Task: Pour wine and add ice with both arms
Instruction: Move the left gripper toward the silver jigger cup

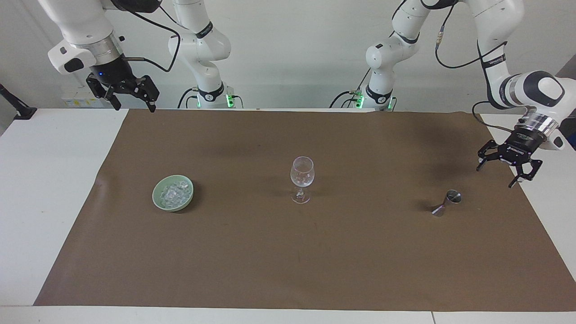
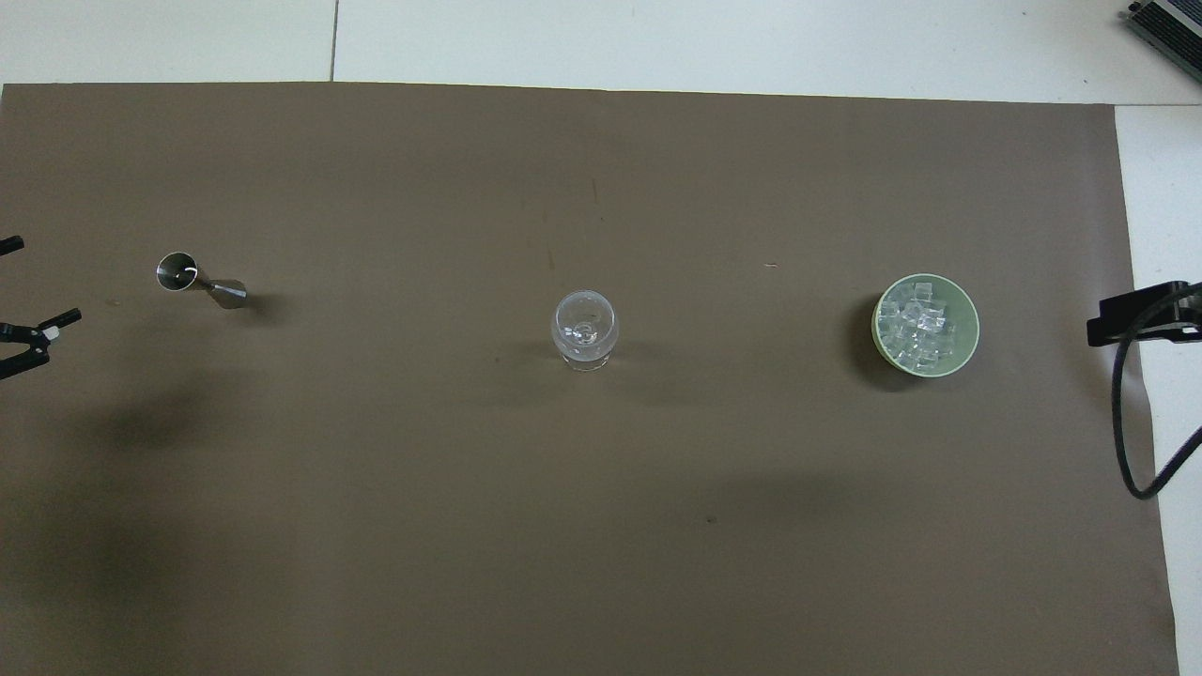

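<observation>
A clear wine glass [image 1: 302,179] stands upright at the middle of the brown mat, also seen from overhead [image 2: 584,329]. A steel jigger [image 1: 447,203] stands toward the left arm's end [image 2: 199,281]. The ice [image 1: 173,193] is a heap of clear cubes in a pale green bowl [image 1: 158,201] toward the right arm's end [image 2: 922,322]. My left gripper [image 1: 495,174] is open and empty, up in the air over the mat's edge beside the jigger; its fingertips [image 2: 64,318] show at the overhead view's edge. My right gripper [image 1: 133,106] is open and raised over the mat's end beside the bowl, waiting.
The brown mat [image 1: 288,261] covers most of the white table [image 1: 40,189]. A black mount [image 1: 15,105] stands at the table's corner by the right arm. My right gripper with its cable [image 2: 1141,319] shows at the bowl's end of the mat.
</observation>
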Controlling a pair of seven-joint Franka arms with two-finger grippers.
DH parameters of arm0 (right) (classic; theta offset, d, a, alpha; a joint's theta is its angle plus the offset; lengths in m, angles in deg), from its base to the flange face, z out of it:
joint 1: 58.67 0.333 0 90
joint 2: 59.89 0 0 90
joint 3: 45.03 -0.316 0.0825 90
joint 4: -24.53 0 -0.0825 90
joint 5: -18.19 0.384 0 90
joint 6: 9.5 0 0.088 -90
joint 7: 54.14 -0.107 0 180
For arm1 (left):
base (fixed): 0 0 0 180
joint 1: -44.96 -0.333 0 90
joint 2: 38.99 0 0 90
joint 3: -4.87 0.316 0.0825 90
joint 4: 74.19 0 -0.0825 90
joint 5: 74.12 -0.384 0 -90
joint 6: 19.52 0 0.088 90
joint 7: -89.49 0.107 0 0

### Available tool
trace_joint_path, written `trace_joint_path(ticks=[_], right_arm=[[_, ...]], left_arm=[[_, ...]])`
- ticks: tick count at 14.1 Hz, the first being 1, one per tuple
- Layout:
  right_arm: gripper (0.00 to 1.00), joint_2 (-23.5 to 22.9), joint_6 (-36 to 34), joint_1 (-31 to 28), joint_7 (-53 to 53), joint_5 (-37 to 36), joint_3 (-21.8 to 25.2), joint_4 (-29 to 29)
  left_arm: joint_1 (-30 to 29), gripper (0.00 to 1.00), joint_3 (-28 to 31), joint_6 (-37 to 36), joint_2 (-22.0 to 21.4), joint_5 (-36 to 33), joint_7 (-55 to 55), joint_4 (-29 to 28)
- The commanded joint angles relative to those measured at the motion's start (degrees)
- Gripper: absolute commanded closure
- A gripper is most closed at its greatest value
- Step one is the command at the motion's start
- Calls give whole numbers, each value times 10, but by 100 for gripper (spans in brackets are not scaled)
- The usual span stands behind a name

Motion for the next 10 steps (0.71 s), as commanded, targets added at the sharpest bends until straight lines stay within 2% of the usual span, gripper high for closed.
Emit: trace_joint_path(ticks=[1, 10], right_arm=[[0, 13, 3, -1, -2, 6, -1, 15], [0, 12, 4, -1, -2, 6, -1, 15]], left_arm=[[-10, 0, -4, -11, -3, 35, -6, -27], [-10, 0, -4, -19, 19, 51, -3, -53]])
